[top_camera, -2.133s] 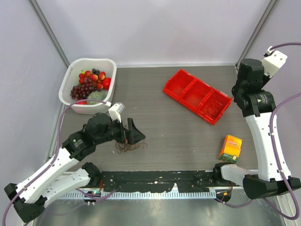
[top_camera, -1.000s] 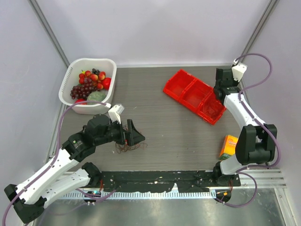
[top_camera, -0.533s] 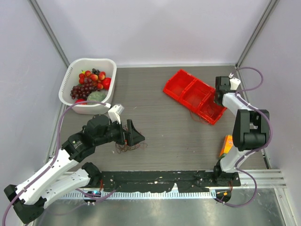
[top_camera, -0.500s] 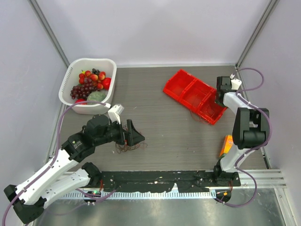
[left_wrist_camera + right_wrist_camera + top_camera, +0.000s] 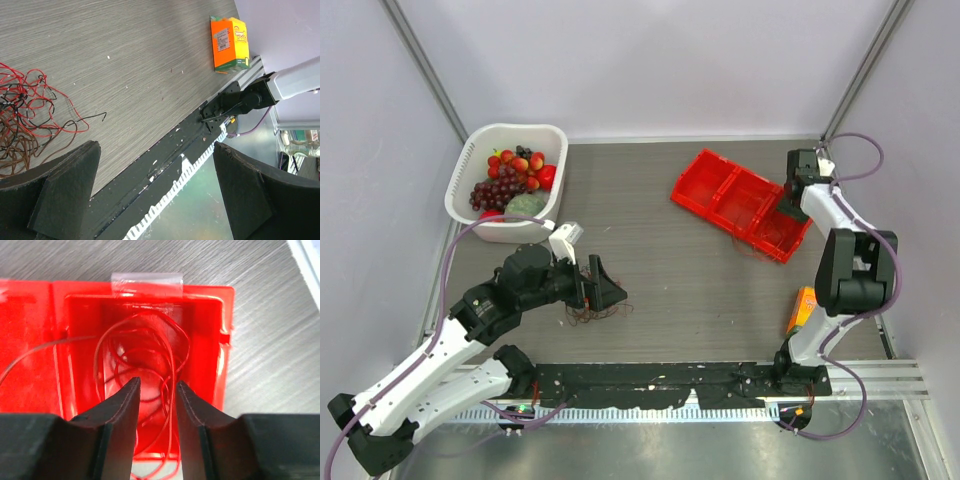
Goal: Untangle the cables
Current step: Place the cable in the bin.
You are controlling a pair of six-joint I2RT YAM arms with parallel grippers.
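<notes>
A red cable (image 5: 150, 360) looped beneath the barely parted, empty right fingers (image 5: 156, 387) could be snagged and dragged from the red bin (image 5: 223, 355); the left fingers (image 5: 156, 155) are held wide open, empty.

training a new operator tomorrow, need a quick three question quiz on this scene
1. True or false: the orange box lies on the table, outside the red tray.
2. Multiple choice: the wire tangle lies nearest to: A the left end effector; B the fruit basket; C the orange box.
3. Fill in: the wire loop in the tray compartment below the right end effector is ___.
Key: 1 true; 2 A; 3 red.
</notes>
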